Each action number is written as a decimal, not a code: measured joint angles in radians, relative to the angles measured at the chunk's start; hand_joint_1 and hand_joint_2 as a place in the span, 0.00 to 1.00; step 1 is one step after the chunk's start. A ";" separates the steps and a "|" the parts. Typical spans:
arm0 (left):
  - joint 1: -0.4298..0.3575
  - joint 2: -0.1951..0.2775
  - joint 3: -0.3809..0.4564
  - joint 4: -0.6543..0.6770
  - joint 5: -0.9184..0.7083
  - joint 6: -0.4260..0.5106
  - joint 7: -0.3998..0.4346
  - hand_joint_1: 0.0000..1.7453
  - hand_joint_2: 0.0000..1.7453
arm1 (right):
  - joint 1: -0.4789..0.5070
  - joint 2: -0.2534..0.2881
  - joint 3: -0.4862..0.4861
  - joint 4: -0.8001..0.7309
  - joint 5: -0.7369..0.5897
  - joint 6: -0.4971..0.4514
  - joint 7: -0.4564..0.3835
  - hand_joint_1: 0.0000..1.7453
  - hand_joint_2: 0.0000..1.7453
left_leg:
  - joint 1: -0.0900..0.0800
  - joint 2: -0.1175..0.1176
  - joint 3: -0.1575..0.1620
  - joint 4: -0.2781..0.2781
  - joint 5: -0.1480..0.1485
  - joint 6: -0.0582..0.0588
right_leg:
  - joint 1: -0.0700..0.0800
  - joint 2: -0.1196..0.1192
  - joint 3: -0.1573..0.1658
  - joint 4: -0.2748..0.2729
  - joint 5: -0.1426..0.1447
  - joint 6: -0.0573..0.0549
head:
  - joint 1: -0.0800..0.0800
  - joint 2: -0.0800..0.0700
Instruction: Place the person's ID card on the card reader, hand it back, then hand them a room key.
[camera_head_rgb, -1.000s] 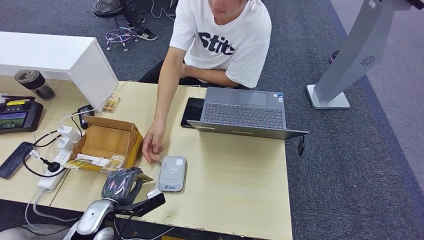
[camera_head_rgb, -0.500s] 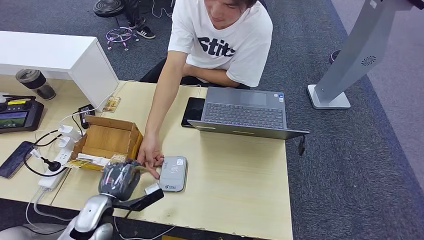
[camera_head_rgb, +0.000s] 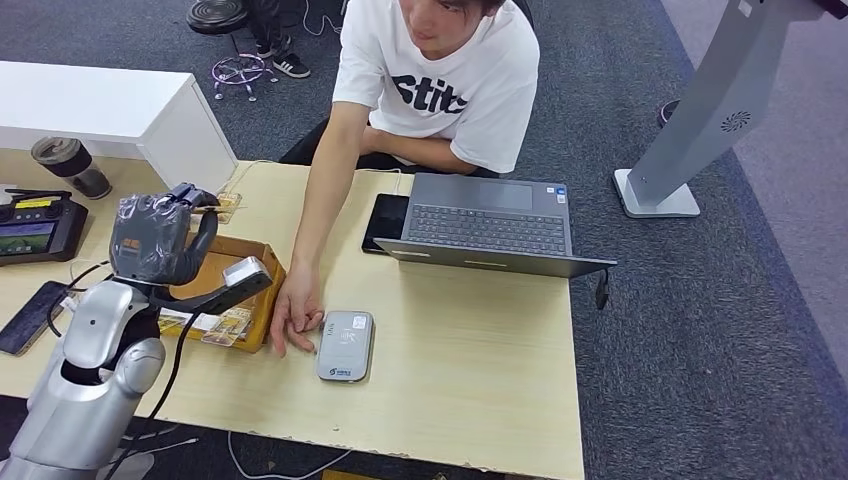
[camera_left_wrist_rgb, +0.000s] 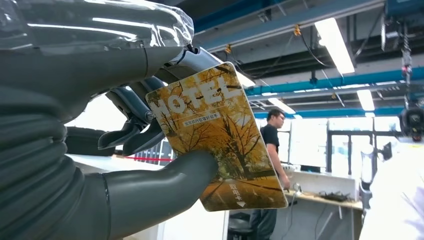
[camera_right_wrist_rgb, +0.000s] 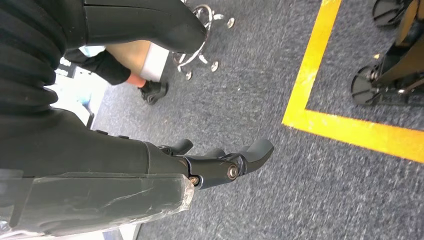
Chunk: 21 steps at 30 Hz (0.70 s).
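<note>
My left hand (camera_head_rgb: 160, 238) is raised above the cardboard box (camera_head_rgb: 216, 277), left of the person. It pinches a yellow room key card (camera_left_wrist_rgb: 220, 136) printed "HOTEL" between the thumb and fingers; from the head only the card's edge (camera_head_rgb: 204, 209) shows. The grey card reader (camera_head_rgb: 345, 346) lies flat near the table's front edge with nothing on it. The person's hand (camera_head_rgb: 298, 313) rests on the table, touching the reader's left side. My right hand (camera_right_wrist_rgb: 220, 165) hangs over blue carpet, fingers loosely apart and holding nothing.
More yellow key cards (camera_head_rgb: 226, 326) lie along the box's front. An open laptop (camera_head_rgb: 490, 226) and a dark tablet (camera_head_rgb: 385, 222) sit before the person. A power strip (camera_head_rgb: 110, 330), a controller (camera_head_rgb: 38, 230), a cup (camera_head_rgb: 70, 166) and a white cabinet (camera_head_rgb: 120, 112) crowd the left.
My left hand has lifted from the table beside the reader, up and to the left over the box, carrying the key card. The person's hand slid closer to the reader.
</note>
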 joint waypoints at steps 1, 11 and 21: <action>0.000 0.000 0.001 -0.002 0.000 0.002 0.000 1.00 1.00 | 0.000 0.000 0.001 0.001 0.000 0.000 0.000 0.00 1.00 | 0.000 0.000 0.000 0.000 0.000 0.000 | 0.000 0.000 0.000 0.000 0.000 0.000 | 0.000 0.000; 0.006 0.000 0.007 -0.027 -0.005 0.029 0.010 1.00 1.00 | 0.001 0.008 0.003 0.006 0.000 0.000 0.002 0.00 1.00 | 0.000 0.000 0.000 0.000 0.000 0.000 | 0.000 0.000 0.000 0.000 0.000 0.000 | 0.000 0.000; -0.038 -0.002 0.015 -0.028 0.019 0.020 0.018 1.00 1.00 | 0.001 0.008 0.003 0.006 0.017 0.000 0.005 0.00 1.00 | 0.000 0.001 0.000 0.000 0.000 0.000 | 0.000 0.001 0.000 0.000 0.000 0.000 | 0.000 0.000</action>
